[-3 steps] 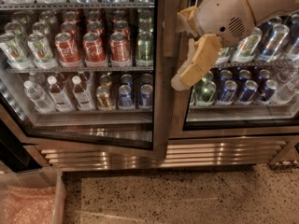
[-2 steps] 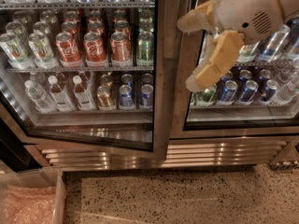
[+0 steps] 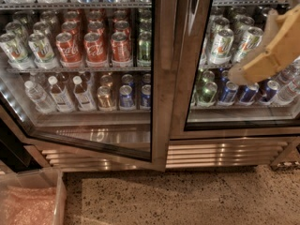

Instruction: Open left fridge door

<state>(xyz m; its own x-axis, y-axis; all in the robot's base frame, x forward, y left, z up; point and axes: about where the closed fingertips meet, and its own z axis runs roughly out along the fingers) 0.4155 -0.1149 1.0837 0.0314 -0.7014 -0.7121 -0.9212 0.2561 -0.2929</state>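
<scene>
We see the tall glass left fridge door [image 3: 93,78], brushed-steel framed, ajar well left of our tan two-finger gripper [image 3: 262,60], which hovers before the right-hand glass door [image 3: 211,114]. Jaw state: open. We judge opening part done; next, push the free edge wider.

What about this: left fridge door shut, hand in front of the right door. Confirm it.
Wrong: the camera view shows the left fridge door ajar, its bottom edge swung out from the fridge. The hand is in front of the right door.
</scene>
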